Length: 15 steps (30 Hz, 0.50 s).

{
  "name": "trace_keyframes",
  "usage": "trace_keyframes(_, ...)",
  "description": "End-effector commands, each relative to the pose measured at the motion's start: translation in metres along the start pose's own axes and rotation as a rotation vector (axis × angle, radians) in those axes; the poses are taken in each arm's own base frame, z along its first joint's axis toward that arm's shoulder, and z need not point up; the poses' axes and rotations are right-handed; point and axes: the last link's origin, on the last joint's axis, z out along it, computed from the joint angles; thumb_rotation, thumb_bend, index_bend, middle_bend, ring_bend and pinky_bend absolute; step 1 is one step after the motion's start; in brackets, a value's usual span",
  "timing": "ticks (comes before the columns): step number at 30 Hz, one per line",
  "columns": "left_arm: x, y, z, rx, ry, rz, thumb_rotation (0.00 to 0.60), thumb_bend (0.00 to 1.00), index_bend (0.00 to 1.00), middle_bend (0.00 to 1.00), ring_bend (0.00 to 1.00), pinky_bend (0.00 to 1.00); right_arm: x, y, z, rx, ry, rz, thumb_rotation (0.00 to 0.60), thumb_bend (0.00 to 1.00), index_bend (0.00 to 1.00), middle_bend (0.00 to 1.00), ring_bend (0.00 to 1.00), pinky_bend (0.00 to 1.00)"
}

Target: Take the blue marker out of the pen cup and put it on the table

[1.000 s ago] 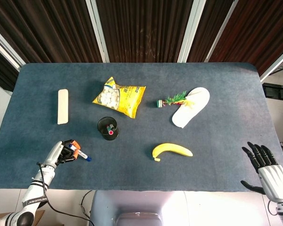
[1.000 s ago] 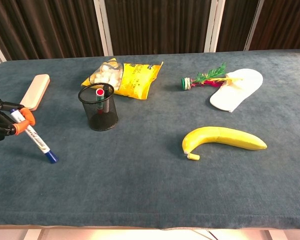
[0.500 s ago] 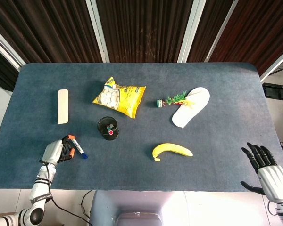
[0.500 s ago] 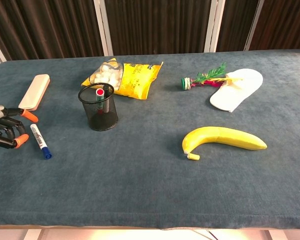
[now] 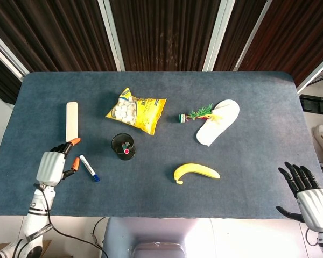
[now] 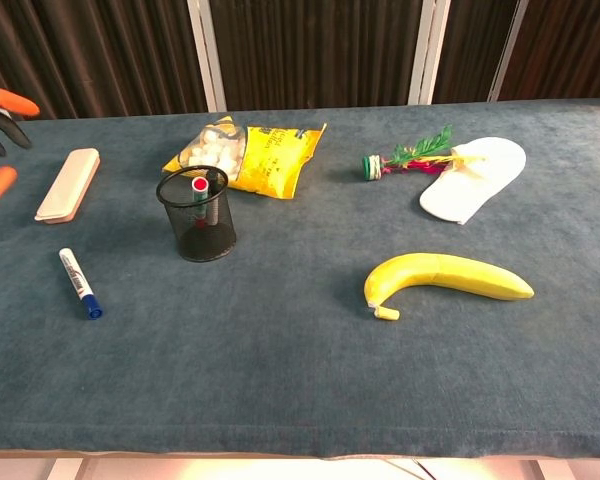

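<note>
The blue marker (image 5: 89,168) (image 6: 80,282) lies flat on the table, white-bodied with a blue cap toward the front edge. It is left of the black mesh pen cup (image 5: 123,146) (image 6: 197,215), which stands upright with a red-capped pen inside. My left hand (image 5: 54,164) hovers just left of the marker, fingers spread and empty; only its orange fingertips (image 6: 2,140) show at the chest view's left edge. My right hand (image 5: 307,194) is off the table's front right corner, fingers spread, holding nothing.
A beige flat bar (image 5: 71,121) lies at the left, a yellow snack bag (image 5: 136,110) behind the cup. A banana (image 5: 196,172) sits front centre. A white slipper (image 5: 219,121) and a green sprig (image 5: 196,114) lie at the right.
My left hand let go of the blue marker, which now lies flat on the table. The hand opened, rose and drew back to the left. The right hand barely moved.
</note>
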Motion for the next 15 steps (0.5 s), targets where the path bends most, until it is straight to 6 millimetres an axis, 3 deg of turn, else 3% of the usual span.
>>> trace_keyframes(1,0.038,-0.016,-0.042,-0.082,0.073,0.19,0.6,0.46,0.25,0.31,0.3,0.33,0.003,0.001,0.0,-0.004,0.024,-0.006,0.6,0.14,0.0,0.0,0.01,0.14)
trace_keyframes(4,0.044,-0.021,-0.061,-0.073,0.044,0.201,0.6,0.46,0.27,0.31,0.3,0.32,0.005,0.002,-0.001,-0.016,0.05,-0.012,0.6,0.14,0.0,0.0,0.01,0.14)
trace_keyframes(10,0.043,-0.028,-0.078,-0.022,-0.024,0.212,0.6,0.47,0.3,0.32,0.3,0.32,0.006,0.003,0.0,-0.034,0.07,-0.028,0.6,0.14,0.01,0.0,0.01,0.14)
trace_keyframes(15,0.04,-0.033,-0.075,0.009,-0.079,0.206,0.6,0.48,0.3,0.32,0.3,0.31,0.004,0.003,0.003,-0.039,0.055,-0.031,0.6,0.14,0.01,0.0,0.01,0.14)
